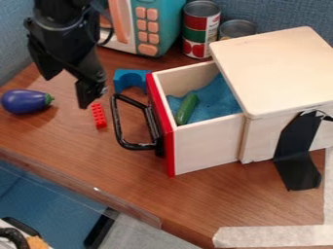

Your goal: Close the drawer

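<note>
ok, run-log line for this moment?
task=close drawer | drawer=open, green toy inside | gripper=open, empty, near black handle, not touching

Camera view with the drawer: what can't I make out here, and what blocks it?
All in the camera view:
- Drawer: rear of its inside, hidden by the wooden box.
- Blue cloth: far end, hidden by the box's top.
- Rear can: lower part, behind the box.
- Box: right side, cut off by the right edge.
- Toy microwave: top, cut off by the upper edge.

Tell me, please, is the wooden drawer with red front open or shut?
Open. The red-fronted wooden drawer stands out from the pale wooden box, its blue lining visible.
</note>
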You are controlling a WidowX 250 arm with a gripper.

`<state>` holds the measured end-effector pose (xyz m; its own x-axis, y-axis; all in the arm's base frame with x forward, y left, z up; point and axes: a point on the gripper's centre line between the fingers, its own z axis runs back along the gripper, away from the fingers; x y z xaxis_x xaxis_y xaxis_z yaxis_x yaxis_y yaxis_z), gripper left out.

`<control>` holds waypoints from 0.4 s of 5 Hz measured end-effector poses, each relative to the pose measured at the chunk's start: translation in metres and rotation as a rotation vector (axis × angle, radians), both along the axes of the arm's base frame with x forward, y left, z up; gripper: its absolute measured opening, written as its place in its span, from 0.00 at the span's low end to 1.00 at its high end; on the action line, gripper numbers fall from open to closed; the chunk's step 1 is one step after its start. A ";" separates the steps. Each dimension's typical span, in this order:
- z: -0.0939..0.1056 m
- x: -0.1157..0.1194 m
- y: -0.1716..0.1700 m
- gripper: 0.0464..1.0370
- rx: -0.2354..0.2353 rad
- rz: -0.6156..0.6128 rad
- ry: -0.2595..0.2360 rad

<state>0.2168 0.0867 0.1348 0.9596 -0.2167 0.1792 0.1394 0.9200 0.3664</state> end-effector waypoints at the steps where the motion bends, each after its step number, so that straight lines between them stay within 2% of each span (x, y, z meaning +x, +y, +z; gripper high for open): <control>1: -0.004 -0.003 0.003 0.96 0.036 -0.145 0.075; 2: -0.016 -0.004 0.008 0.96 0.044 -0.284 0.184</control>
<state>0.2123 0.0948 0.1190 0.8751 -0.4840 -0.0071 0.4556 0.8187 0.3494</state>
